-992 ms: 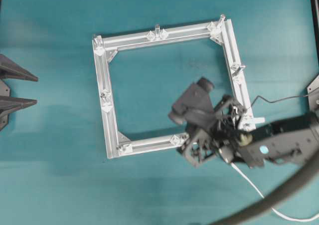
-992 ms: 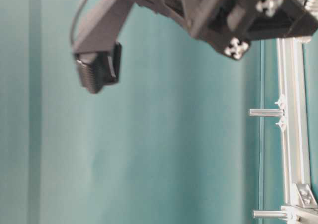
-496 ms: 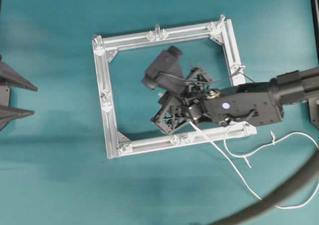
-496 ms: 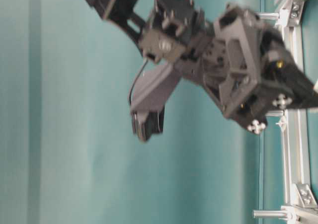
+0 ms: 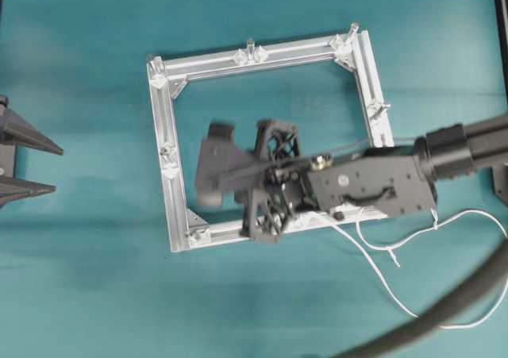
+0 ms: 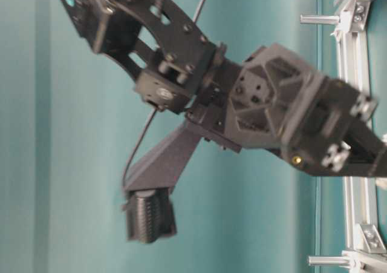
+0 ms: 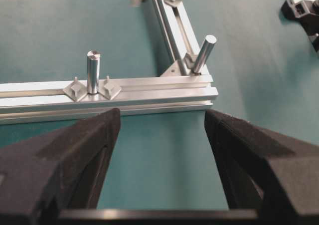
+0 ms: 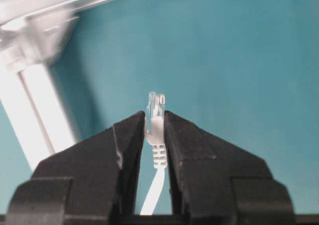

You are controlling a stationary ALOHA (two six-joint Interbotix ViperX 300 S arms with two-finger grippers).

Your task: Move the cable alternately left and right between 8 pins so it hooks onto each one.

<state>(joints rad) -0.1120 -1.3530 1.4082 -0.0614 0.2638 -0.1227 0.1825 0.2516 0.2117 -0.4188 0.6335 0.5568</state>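
Observation:
The white cable (image 5: 381, 282) trails from my right gripper (image 5: 267, 220) across the table to the lower right. In the right wrist view my right gripper (image 8: 155, 116) is shut on the cable's clear plug (image 8: 156, 105), which sticks out past the fingertips above teal table. This gripper hangs inside the square aluminium frame (image 5: 171, 191), left of its middle. Pins (image 5: 250, 45) (image 5: 384, 105) (image 5: 166, 148) stand on the rails. My left gripper (image 5: 55, 168) is open at the far left, facing a pin (image 7: 93, 71) and a corner pin (image 7: 204, 47).
A thick dark grey hose (image 5: 444, 318) curves across the lower right corner. The right arm (image 5: 381, 183) lies over the frame's right side. The table-level view shows two pins (image 6: 317, 20) (image 6: 326, 261) standing up from a rail (image 6: 357, 212).
My right arm has swept left from the frame's near right corner, to the left part of its inside, carrying the plug; the cable now trails behind it. The left gripper has shifted a little toward the near side.

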